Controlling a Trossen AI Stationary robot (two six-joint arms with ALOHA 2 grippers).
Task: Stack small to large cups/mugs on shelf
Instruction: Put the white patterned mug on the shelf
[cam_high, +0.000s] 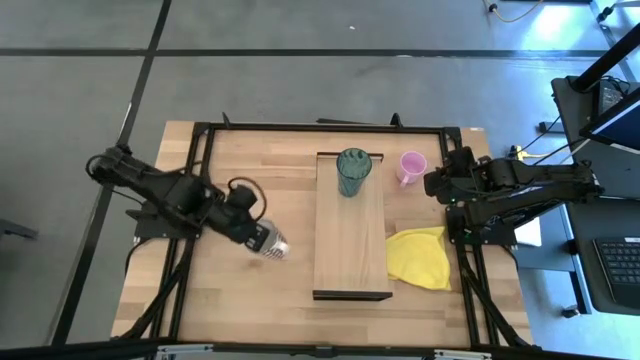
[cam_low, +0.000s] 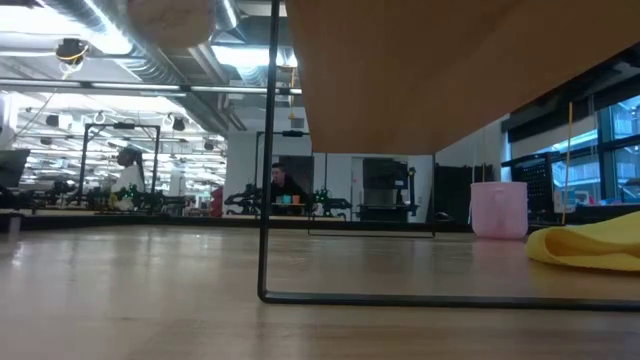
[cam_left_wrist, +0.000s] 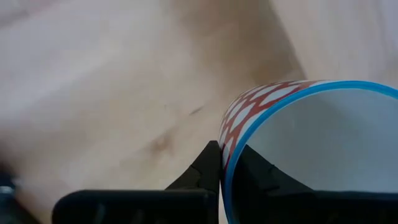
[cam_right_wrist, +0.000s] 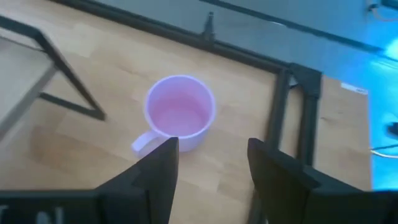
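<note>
Left gripper (cam_high: 268, 243): From my remote seat I see it high over the tabletop, well out from the shelf's left long edge, its two fingers (cam_left_wrist: 208, 169) pinching the rim of a white mug.

White mug (cam_high: 275, 246): Clamped at the lip, one finger inside the wall and one outside. The left wrist view shows a blue rim, a red-and-white lattice pattern on the outer wall, and a bare white interior with nothing in it that I can see.

Right gripper (cam_right_wrist: 208, 163): Partly open and holding nothing, hanging just beyond the pink mug on the side away from the shelf.

Pink mug (cam_right_wrist: 180, 119): Upright on the tabletop just off the shelf's right long edge, near its far end. Inside it looks empty; its handle points toward the shelf.

Teal tumbler (cam_high: 352, 172): Standing upright on the shelf at its far end, translucent. I cannot tell whether it holds anything.

Shelf (cam_high: 350, 255): A long light-wood board raised on a thin dark frame, lying in the middle of the tabletop; only the tumbler stands on it.

Yellow cloth (cam_high: 420, 256): Crumpled on the tabletop, touching or just beside the shelf's right edge, nearer its near end.

Tabletop (cam_high: 260, 160): Pale wood inside a black frame.
</note>
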